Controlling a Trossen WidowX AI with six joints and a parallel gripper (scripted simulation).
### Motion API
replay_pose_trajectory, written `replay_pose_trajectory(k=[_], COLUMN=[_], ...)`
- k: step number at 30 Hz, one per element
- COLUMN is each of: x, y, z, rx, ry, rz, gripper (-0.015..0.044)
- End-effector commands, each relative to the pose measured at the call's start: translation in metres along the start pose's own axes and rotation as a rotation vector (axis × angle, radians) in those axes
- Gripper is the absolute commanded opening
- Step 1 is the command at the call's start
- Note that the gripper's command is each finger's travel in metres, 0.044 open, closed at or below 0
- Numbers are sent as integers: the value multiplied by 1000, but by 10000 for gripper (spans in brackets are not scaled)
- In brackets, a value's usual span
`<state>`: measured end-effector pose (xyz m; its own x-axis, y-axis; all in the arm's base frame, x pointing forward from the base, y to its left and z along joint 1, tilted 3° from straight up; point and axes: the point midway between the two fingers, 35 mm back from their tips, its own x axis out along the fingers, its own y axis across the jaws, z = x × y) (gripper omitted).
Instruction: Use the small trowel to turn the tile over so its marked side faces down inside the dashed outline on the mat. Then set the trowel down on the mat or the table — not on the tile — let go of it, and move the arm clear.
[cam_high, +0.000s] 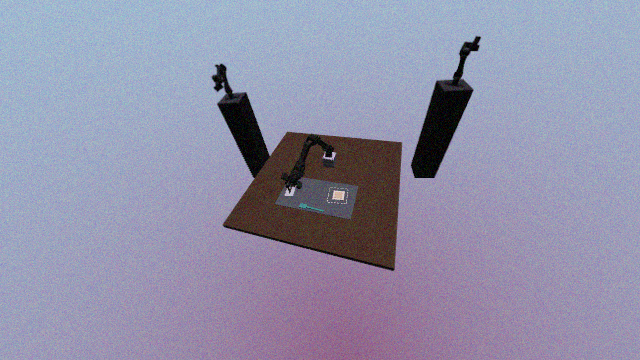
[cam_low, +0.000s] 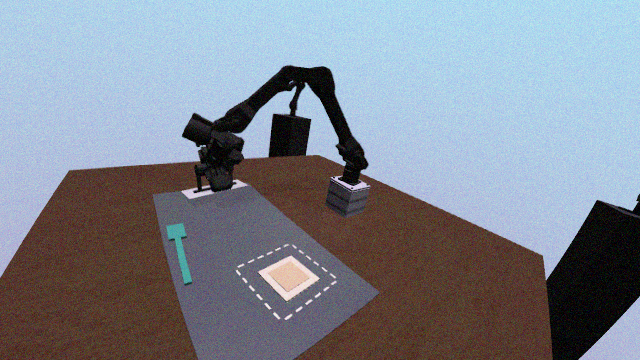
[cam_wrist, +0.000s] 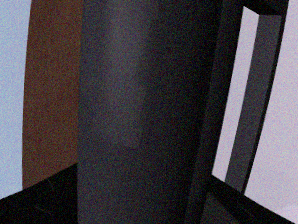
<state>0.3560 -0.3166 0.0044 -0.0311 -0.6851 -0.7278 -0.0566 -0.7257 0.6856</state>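
Observation:
My gripper (cam_high: 291, 184) (cam_low: 218, 172) is shut on the dark handle (cam_wrist: 125, 75) of a tool with a flat white plate (cam_high: 289, 192) (cam_low: 191, 195) (cam_wrist: 280, 125), over the mat's far left end. Whether the plate touches the mat cannot be told. A teal tool (cam_high: 312, 207) (cam_low: 182, 255) with a small square blade, like a small trowel, lies apart from the gripper along the mat's edge. The tile (cam_high: 338, 195) (cam_low: 289, 276), pale-rimmed with a tan square facing up, lies flat inside the dashed outline (cam_high: 328, 195) (cam_low: 260, 299).
The grey mat (cam_high: 315, 192) (cam_low: 215, 300) lies on the brown table (cam_high: 310, 232) (cam_low: 425, 300). My arm's grey base block (cam_high: 329, 163) (cam_low: 346, 200) stands behind the mat. Two black pedestals (cam_high: 245, 130) (cam_high: 440, 135) with other arms stand beyond the table.

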Motion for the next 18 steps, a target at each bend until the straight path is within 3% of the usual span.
replay_pose_trajectory(k=[1,18], x=[7,17], y=[16,19], z=[4,8], rx=[88,141], ry=[-62,-108], rz=[55,88], gripper=[0,0])
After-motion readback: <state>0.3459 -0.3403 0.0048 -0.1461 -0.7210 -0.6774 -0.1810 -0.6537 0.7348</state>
